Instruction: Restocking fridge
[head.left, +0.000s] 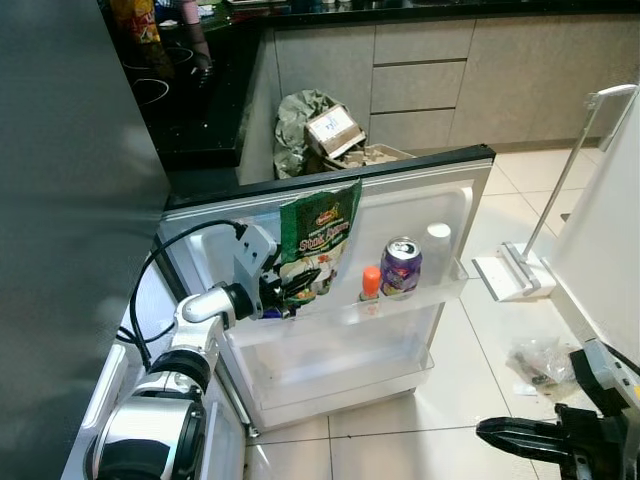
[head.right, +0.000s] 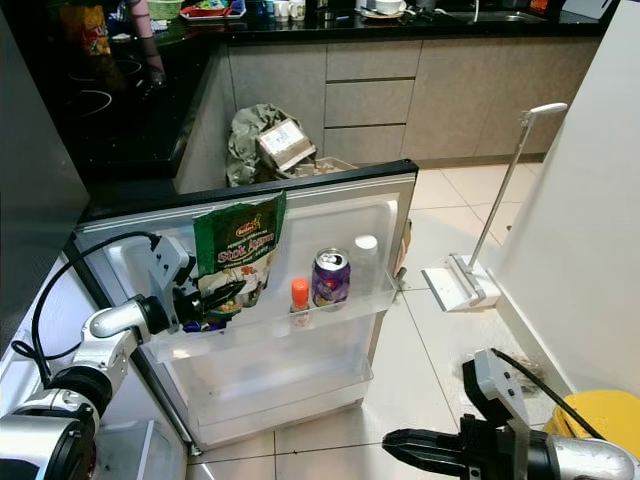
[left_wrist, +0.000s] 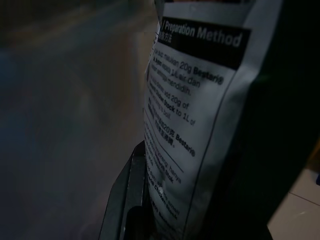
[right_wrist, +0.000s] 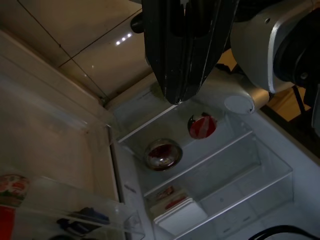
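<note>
The green soup-stock pouch (head.left: 318, 245) stood upright in the clear upper shelf (head.left: 440, 288) of the open fridge door (head.left: 455, 200), at the centre of the head view, leaning back against the door's white inner wall. The left gripper (head.left: 290, 293) sat at the pouch's lower left corner, its black fingers pinching the bottom of the bag; in the left wrist view the printed back of the pouch filled the right half, with one finger (left_wrist: 131, 200) pressed against it at the lower centre. To the right of the pouch on the same shelf stood a small orange-capped bottle (head.left: 371, 282), then a purple drink can (head.left: 402, 265) just beside it, then a white-capped bottle (head.left: 437, 247) near the shelf's right end. Between pouch and orange cap lay a narrow open gap. The lower door bin (head.left: 330, 365) below looked bare. The right gripper (head.right: 430, 448) hung low at the bottom right over the tiled floor (head.left: 500, 340), well apart from the door, its fingers pressed together. A white floor mop (head.left: 525, 260) leaned at the right edge.
</note>
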